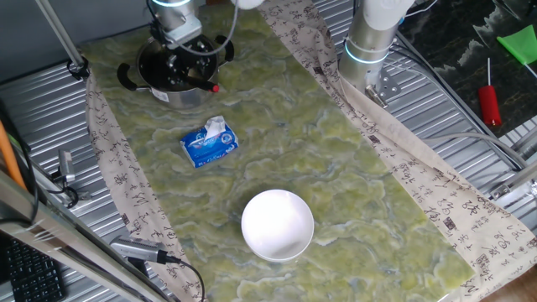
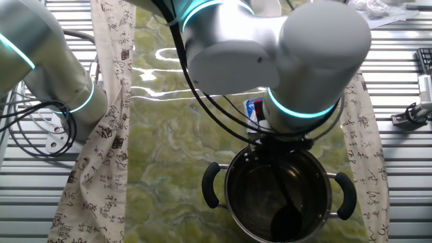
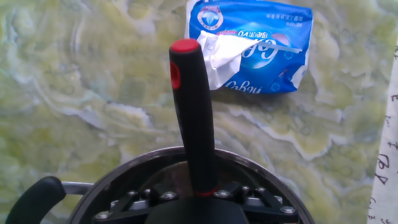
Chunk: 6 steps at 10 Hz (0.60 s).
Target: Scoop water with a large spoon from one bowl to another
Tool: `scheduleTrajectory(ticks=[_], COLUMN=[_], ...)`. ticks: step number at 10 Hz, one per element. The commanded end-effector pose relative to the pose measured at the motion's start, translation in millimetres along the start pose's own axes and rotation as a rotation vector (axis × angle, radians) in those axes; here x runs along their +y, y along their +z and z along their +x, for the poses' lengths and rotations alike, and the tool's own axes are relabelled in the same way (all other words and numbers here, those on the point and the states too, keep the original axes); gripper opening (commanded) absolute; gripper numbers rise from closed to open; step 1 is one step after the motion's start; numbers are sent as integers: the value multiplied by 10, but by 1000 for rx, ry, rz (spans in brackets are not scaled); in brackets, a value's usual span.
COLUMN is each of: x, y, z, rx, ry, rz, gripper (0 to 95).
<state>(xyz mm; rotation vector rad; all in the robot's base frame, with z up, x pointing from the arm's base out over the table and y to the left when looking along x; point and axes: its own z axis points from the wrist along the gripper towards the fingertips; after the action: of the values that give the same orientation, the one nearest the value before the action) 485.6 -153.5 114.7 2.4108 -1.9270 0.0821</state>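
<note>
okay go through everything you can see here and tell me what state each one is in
ladle: held by the pincer, scoop down in the steel pot
steel pot: upright, lidless
white bowl: upright, looks empty
tissue pack: open, a tissue sticking out
pincer: shut on the ladle handle

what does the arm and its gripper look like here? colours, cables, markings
The arm has smooth, rounded silver-grey shells, with glowing cyan rings at the joints. Black cables loop loosely along it down towards the wrist. The gripper is black, and its body shows a row of small silver screws in the hand view. No lettering or logo is readable on either.
</note>
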Motion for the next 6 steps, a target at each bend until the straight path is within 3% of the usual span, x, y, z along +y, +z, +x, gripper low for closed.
scheduleTrajectory(ticks=[1,6], x=[-3,20], y=[23,96], z=[-3,-32], rx=[17,48], ry=[-5,-11], rz=[-3,-12], gripper=[570,570])
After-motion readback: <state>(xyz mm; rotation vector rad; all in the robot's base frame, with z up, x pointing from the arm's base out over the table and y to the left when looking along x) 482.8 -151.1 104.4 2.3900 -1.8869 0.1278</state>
